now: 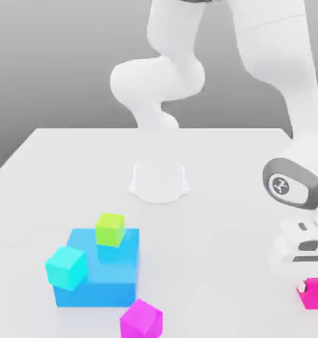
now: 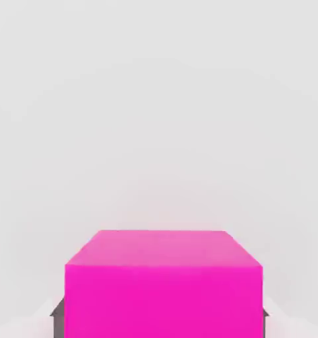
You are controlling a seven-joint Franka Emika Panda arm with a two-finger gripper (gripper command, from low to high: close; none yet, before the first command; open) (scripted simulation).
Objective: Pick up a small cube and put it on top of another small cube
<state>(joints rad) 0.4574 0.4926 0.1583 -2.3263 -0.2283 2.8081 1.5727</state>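
- Two magenta cubes are in sight: one under the hand (image 1: 311,277) at the exterior view's right edge, the pink cube (image 2: 163,284), and a second magenta cube (image 1: 141,319) on the tabletop (image 1: 69,165) in front of the blue block (image 1: 99,274).
- One green cube (image 1: 109,229) sits on the blue block; one cyan cube (image 1: 66,267) leans at its corner.
- The hand has the pink cube between its fingers, which sit against its two sides in the hand view; they look closed on it.
- Step in hand, I judge: the grasp. Next calls for a straight lift, then carrying it above another small cube.

Pink cube (image 2: 163,290) between pincer (image 2: 163,315) fingers (image 2: 57,311)
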